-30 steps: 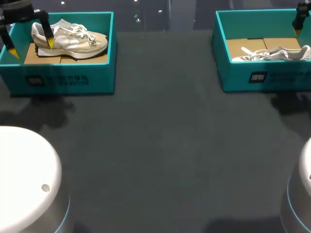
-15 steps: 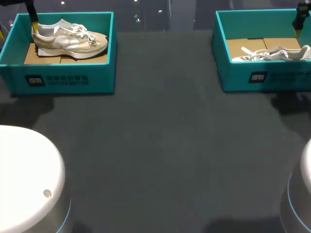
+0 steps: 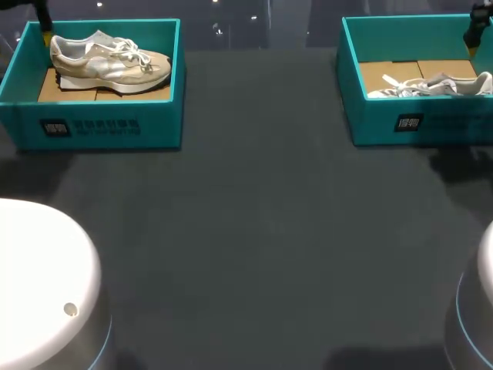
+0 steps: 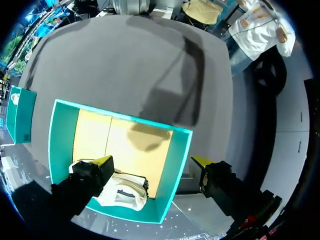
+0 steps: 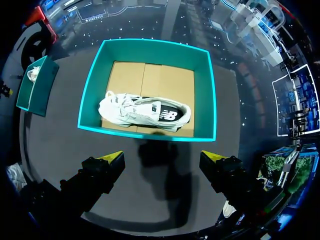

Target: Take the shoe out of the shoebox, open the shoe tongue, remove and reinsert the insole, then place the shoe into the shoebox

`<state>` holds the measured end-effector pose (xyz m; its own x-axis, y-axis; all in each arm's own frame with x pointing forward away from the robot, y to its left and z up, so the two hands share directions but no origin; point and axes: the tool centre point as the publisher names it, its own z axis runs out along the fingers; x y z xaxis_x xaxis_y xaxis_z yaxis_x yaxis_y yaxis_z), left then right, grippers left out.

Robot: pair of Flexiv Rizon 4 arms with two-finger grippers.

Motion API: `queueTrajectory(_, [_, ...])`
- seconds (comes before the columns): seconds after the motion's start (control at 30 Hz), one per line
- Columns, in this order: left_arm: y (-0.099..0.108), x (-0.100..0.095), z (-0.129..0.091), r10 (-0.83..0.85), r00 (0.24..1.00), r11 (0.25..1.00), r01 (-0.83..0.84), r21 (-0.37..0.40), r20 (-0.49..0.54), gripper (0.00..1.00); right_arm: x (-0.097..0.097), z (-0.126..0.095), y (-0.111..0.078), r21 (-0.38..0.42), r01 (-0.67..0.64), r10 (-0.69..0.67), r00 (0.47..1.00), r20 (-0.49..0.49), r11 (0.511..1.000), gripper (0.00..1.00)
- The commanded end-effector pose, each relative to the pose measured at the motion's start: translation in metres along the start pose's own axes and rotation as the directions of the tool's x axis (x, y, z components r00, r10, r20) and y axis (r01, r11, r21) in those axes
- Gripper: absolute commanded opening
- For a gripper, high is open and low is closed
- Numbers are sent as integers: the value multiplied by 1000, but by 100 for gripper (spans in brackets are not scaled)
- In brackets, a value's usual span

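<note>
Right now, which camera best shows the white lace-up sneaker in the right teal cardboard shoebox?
Right wrist view: the whole white sneaker shows inside its teal shoebox. Head view crops it at the edge; left wrist view shows only a distant speck.

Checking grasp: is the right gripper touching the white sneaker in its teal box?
Apart. Right wrist view: right gripper open, teal box wall between it and white sneaker.

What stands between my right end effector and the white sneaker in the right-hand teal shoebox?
The shoebox's near wall does. The right end effector hangs open just outside the lidless teal cardboard shoebox. The white lace-up sneaker lies uncovered on the brown cardboard floor ahead of its fingers. Only the box's walls surround the sneaker.
</note>
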<state>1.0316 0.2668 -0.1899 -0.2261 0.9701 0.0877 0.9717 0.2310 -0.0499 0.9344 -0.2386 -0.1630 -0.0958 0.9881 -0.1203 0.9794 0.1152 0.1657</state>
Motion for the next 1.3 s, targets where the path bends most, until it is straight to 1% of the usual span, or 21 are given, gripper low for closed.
queueTrajectory(0.03, [46, 9, 9, 41, 999, 999, -41, -8, 7, 100, 0, 0, -1, 0, -1, 1, 1000, 2, 1000, 100])
queueTrajectory(0.1, [66, 15, 10, 61, 998, 998, -60, -21, 35, 100, 0, 0, -1, 0, -1, 1, 1000, 2, 1000, 100])
queueTrajectory(0.47, [66, 15, 10, 61, 998, 998, -60, -21, 35, 100, 0, 0, -1, 0, -1, 1, 1000, 2, 1000, 100])
queueTrajectory(0.5, [72, 13, 13, 75, 996, 997, -73, -40, 42, 100, 0, 0, -1, 0, -1, 1, 1000, 2, 1000, 100])
queueTrajectory(0.53, [79, 12, 16, 89, 995, 996, -87, -31, 55, 100, 0, 0, -1, 0, -1, 1, 1000, 2, 1000, 100])
queueTrajectory(0.57, [86, 10, 20, 107, 993, 994, -106, -20, 47, 100, 0, 0, -1, 0, -1, 1, 1000, 2, 1000, 100])
queueTrajectory(0.63, [96, 7, 28, 121, 992, 991, -118, -64, 47, 100, 0, 0, -1, 0, -1, 1, 1000, 2, 1000, 100])
queueTrajectory(0.67, [102, 5, 32, 138, 990, 989, -136, -51, 39, 100, 0, 0, -1, 0, -1, 1, 1000, 2, 1000, 100])
queueTrajectory(0.7, [107, 3, 35, 146, 988, 987, -143, -73, 44, 100, 0, 0, -1, 0, -1, 1, 1000, 2, 1000, 100])
queueTrajectory(0.97, [145, -12, 63, 168, 985, 981, -164, -102, 28, 100, 0, 0, -1, 0, -1, 1, 1000, 2, 1000, 100])
queueTrajectory(1.13, [161, -20, 75, 176, 984, 978, -173, -118, 17, 100, 0, 0, -1, 0, -1, 1, 1000, 2, 1000, 100])
queueTrajectory(1.3, [176, -23, 90, 176, 984, 978, -172, -118, 23, 100, 0, 0, -1, 0, -1, 1, 1000, 2, 1000, 100])
